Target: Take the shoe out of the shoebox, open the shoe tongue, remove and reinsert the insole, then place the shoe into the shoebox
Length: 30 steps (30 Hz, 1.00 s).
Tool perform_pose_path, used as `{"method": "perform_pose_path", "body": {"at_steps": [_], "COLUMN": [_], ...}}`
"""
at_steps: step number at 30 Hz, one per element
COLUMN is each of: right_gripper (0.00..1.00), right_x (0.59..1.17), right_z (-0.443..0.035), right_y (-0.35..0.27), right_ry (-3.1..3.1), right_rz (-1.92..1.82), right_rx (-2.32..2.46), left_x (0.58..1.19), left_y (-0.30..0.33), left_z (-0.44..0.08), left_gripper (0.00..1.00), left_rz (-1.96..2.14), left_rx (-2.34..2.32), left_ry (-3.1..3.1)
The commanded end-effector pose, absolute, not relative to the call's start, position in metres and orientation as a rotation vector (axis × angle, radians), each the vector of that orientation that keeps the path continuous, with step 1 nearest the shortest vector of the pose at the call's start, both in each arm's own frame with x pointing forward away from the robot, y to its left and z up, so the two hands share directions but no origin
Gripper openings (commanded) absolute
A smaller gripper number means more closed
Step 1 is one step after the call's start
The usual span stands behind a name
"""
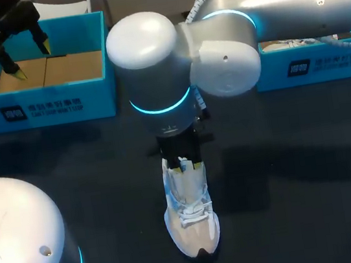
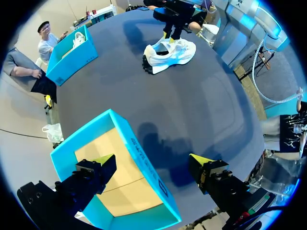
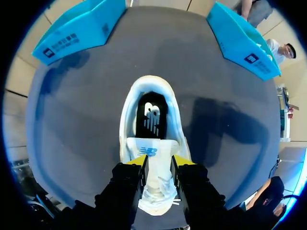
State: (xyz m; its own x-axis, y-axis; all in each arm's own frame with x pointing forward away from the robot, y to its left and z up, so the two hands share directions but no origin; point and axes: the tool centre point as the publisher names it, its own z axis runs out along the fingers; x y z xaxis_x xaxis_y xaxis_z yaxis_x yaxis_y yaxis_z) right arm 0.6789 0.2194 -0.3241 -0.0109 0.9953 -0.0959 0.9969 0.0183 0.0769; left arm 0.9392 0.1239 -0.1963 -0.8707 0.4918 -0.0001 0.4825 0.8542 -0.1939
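A white shoe [image 1: 191,217] lies on the dark table, toe toward the front edge. My right gripper [image 1: 183,164] stands over its opening. In the right wrist view this gripper [image 3: 159,162] is shut on the raised white tongue [image 3: 149,151], and the black insole [image 3: 151,119] shows inside the shoe ahead of it. The blue shoebox [image 1: 40,101] at the back left holds no shoe, and its cardboard floor shows. My left gripper [image 1: 33,60] hangs open above it. In the left wrist view that gripper [image 2: 152,161] straddles the shoebox's wall [image 2: 144,167], with the shoe [image 2: 170,53] far ahead.
A second blue box [image 1: 313,63] with another white shoe in it stands at the back right, seen too as the second blue box [image 3: 242,38] in the right wrist view. White arm bases [image 1: 21,245] rise at both front corners. My right arm's elbow [image 1: 152,56] hides the table's middle back.
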Motion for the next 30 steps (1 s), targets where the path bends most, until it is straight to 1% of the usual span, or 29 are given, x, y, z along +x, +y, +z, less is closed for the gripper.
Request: {"method": "perform_pose_path", "body": {"at_steps": [1,6,9,13,19,21,22,23,25,26,27,30], "right_gripper": [0.33,0.33,0.35,0.36,0.40,0.43,0.45,0.60,0.79,0.93,1.00,1.00], "right_x": [0.687,0.692,0.688,0.688,0.703,0.708,0.710,0.713,0.717,0.719,0.720,0.725], "right_z": [-0.351,-0.358,-0.343,-0.309,-0.274,-0.268,-0.266,-0.262,-0.259,-0.258,-0.258,-0.259], "right_y": [0.220,0.217,0.217,0.220,0.228,0.227,0.228,0.228,0.228,0.228,0.228,0.223], "right_ry": [2.108,2.131,2.128,2.170,2.449,2.570,2.610,2.635,2.693,2.718,2.755,2.820], "right_rz": [0.023,0.044,0.054,0.066,0.019,0.095,0.093,0.117,0.168,0.169,0.193,0.237], "right_rx": [2.203,2.213,2.167,2.035,1.649,1.508,1.447,1.390,1.275,1.220,1.147,1.006], "left_x": [0.939,0.939,0.939,0.939,0.939,0.939,0.939,0.939,0.939,0.939,0.939,0.939], "left_y": [0.124,0.124,0.124,0.124,0.124,0.124,0.124,0.124,0.124,0.124,0.124,0.124], "left_z": [-0.196,-0.196,-0.196,-0.196,-0.196,-0.196,-0.196,-0.196,-0.196,-0.196,-0.196,-0.196], "left_gripper": [1.00,1.00,1.00,1.00,1.00,1.00,1.00,1.00,1.00,1.00,1.00,1.00], "left_rz": [0.287,0.287,0.287,0.287,0.287,0.287,0.287,0.287,0.287,0.287,0.287,0.287], "left_rx": [-0.783,-0.783,-0.783,-0.783,-0.783,-0.783,-0.783,-0.783,-0.783,-0.783,-0.783,-0.783], "left_ry": [-2.977,-2.977,-2.977,-2.977,-2.977,-2.977,-2.977,-2.977,-2.977,-2.977,-2.977,-2.977]}}
